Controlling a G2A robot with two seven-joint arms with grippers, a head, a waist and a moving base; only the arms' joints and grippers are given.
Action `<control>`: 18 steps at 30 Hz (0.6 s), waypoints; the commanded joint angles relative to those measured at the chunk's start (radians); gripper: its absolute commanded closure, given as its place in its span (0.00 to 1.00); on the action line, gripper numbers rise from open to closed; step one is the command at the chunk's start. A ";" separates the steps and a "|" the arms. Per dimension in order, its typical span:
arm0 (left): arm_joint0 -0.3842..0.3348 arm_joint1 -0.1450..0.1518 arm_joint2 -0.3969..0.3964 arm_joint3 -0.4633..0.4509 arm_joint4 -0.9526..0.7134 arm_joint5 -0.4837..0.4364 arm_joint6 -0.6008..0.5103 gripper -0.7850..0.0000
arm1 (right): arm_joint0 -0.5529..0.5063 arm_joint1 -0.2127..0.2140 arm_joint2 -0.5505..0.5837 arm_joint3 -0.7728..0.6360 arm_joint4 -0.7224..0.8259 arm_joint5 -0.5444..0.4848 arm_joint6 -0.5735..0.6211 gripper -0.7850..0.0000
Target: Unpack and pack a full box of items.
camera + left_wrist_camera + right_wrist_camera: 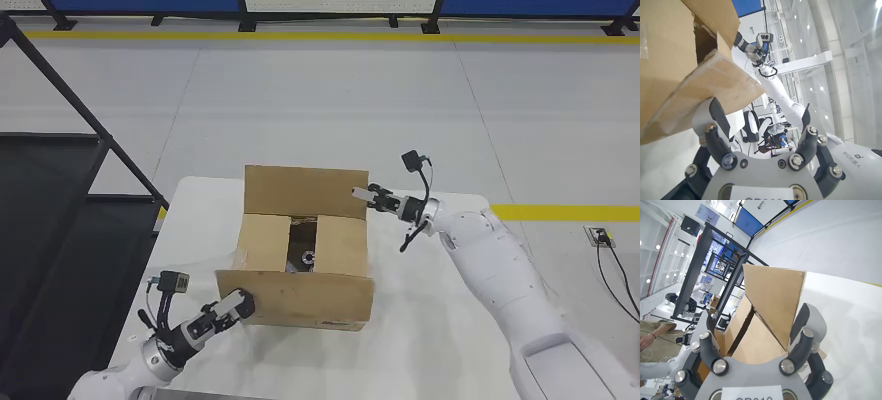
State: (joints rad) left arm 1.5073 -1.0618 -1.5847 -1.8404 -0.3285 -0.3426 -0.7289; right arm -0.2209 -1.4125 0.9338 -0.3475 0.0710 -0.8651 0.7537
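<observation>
A cardboard box sits in the middle of the white surface, its far flap raised and its near flap folded outward. A dark gap between the inner flaps shows a round silver object. The left gripper, fingers apart, sits at the near flap's left corner, one finger against the cardboard. The right gripper, also spread wide, brackets the far flap's right corner without clamping it.
</observation>
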 commanded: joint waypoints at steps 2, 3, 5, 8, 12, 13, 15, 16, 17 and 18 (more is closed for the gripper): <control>-0.011 -0.002 0.016 0.002 0.026 0.012 0.038 0.00 | 0.001 0.008 0.017 -0.009 0.055 -0.061 0.103 0.00; -0.014 -0.003 0.021 0.003 0.035 0.017 0.048 0.00 | 0.003 0.011 0.021 -0.013 0.067 -0.071 0.131 0.00; -0.022 -0.004 0.029 0.006 0.059 0.028 0.070 0.00 | -0.001 0.015 0.015 -0.050 0.071 -0.062 0.139 0.00; -0.032 -0.008 0.051 0.003 0.110 0.046 0.123 0.00 | -0.021 0.033 0.004 -0.130 0.079 -0.052 0.150 0.00; -0.047 -0.012 0.076 0.005 0.132 0.069 0.155 0.00 | -0.059 0.069 -0.019 -0.277 0.127 0.006 0.207 0.00; -0.050 -0.012 0.081 0.006 0.138 0.072 0.162 0.00 | -0.067 0.079 -0.021 -0.311 0.149 0.033 0.235 0.00; -0.057 -0.014 0.091 0.008 0.145 0.080 0.172 0.00 | -0.084 0.101 -0.023 -0.380 0.196 0.096 0.297 0.00; -0.060 -0.015 0.096 0.009 0.149 0.083 0.175 0.00 | -0.090 0.113 -0.023 -0.412 0.210 0.131 0.332 0.00; -0.063 -0.015 0.100 0.011 0.154 0.086 0.180 0.00 | -0.099 0.124 -0.021 -0.442 0.224 0.156 0.358 0.00; -0.066 -0.016 0.104 0.011 0.158 0.088 0.185 0.00 | -0.110 0.134 -0.023 -0.472 0.232 0.187 0.389 0.00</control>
State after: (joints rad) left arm 1.4445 -1.0771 -1.4855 -1.8303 -0.1757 -0.2572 -0.5494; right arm -0.3196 -1.2904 0.9118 -0.7830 0.2929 -0.7166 1.1036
